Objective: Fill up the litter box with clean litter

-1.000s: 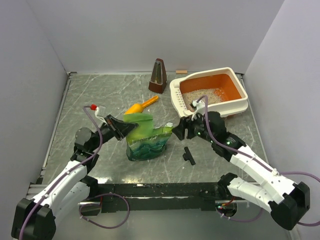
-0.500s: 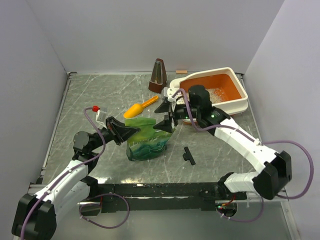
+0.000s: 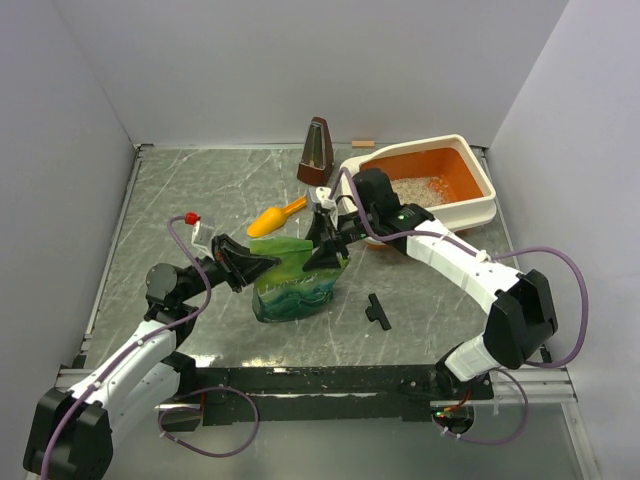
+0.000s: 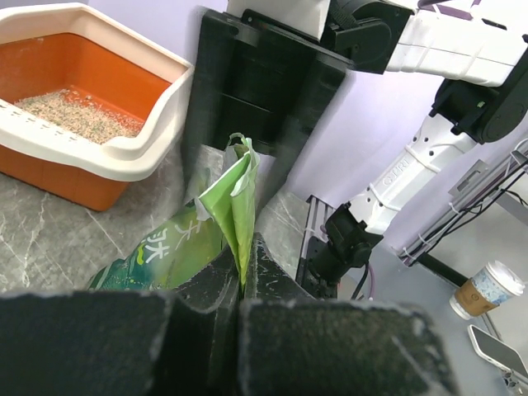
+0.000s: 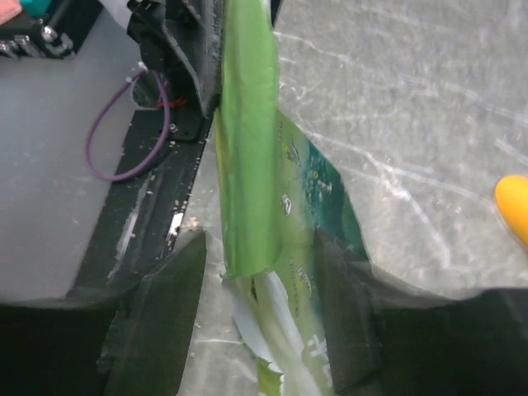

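The litter box, cream outside and orange inside, stands at the back right with a layer of clean litter on its floor. It also shows in the left wrist view, with the litter inside. A crinkly green bag stands upright mid-table. My left gripper is shut on the bag's upper left edge. My right gripper is open and straddles the bag's torn upper right edge. Its fingers stand apart from the film on both sides.
An orange scoop lies behind the bag, and its tip shows in the right wrist view. A brown metronome and a small wooden block stand at the back wall. A black part lies right of the bag.
My right arm has swung left from the litter box's front to the bag's upper right edge. The bag's top now sits between its jaws. The left gripper kept its hold.
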### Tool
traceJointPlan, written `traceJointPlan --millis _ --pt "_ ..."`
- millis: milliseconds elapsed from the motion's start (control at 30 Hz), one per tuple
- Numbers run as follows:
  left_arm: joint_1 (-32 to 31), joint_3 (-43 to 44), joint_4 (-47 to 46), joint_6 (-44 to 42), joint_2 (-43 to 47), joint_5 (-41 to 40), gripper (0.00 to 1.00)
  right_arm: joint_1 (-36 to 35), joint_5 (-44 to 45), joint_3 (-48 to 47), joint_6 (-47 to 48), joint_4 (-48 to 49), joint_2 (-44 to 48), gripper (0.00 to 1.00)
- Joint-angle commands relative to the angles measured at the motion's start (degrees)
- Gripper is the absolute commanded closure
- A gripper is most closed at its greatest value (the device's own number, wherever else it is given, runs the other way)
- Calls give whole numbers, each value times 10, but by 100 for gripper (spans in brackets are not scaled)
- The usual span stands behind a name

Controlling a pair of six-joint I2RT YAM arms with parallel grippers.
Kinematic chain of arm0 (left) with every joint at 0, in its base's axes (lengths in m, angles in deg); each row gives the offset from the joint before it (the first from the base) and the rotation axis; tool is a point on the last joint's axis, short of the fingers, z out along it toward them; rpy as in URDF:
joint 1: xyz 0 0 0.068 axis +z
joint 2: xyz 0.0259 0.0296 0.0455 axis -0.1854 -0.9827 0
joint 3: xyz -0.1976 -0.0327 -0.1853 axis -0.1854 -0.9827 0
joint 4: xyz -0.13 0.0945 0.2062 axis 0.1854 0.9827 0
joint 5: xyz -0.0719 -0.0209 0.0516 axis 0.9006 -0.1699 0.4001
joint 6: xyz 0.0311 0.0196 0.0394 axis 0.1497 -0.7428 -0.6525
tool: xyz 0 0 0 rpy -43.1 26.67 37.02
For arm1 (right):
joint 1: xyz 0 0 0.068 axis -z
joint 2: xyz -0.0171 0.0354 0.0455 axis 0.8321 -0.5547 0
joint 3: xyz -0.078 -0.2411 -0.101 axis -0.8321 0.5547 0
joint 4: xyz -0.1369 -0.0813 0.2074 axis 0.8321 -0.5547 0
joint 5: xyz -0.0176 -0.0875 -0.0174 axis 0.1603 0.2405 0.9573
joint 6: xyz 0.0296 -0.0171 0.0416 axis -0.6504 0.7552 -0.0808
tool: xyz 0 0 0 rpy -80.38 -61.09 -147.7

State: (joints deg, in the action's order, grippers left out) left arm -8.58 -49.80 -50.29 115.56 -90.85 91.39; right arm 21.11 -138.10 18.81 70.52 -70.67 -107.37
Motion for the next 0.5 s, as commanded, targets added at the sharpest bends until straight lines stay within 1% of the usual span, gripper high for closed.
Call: traceJointPlan --millis 0,33,67,100,133,167,233,267,300,333,367,433,467 --pt "0 34 -71 -1 15 17 99 -1 -39 -4 22 8 3 79" --pt "0 45 -47 -9 18 13 96 -2 -25 -4 19 3 3 96" --pt "0 62 5 -21 21 12 89 -3 -12 -4 16 2 5 100" --pt "0 94 72 -45 23 12 72 -6 -2 0 14 3 9 100" --pt "0 137 172 -88 20 12 59 -8 8 5 9 8 12 100" --pt "-1 178 278 -131 13 11 50 -9 14 13 2 16 16 100" --pt "-1 259 436 -222 -14 19 41 -9 26 27 -14 36 26 100" --pt "-1 295 492 -259 -26 20 37 -9 33 32 -21 44 31 100" --pt "-1 325 550 -290 -37 24 30 -8 37 35 -27 52 35 100" --pt "-1 346 593 -314 -49 35 23 -9 38 35 -30 51 38 100" --pt "-1 366 625 -344 -59 56 19 -10 38 30 -31 47 37 100" --pt "-3 395 708 -415 -79 84 14 -10 40 22 -31 34 37 100" --pt "-15 407 727 -437 -88 72 14 -11 42 21 -28 25 38 100"
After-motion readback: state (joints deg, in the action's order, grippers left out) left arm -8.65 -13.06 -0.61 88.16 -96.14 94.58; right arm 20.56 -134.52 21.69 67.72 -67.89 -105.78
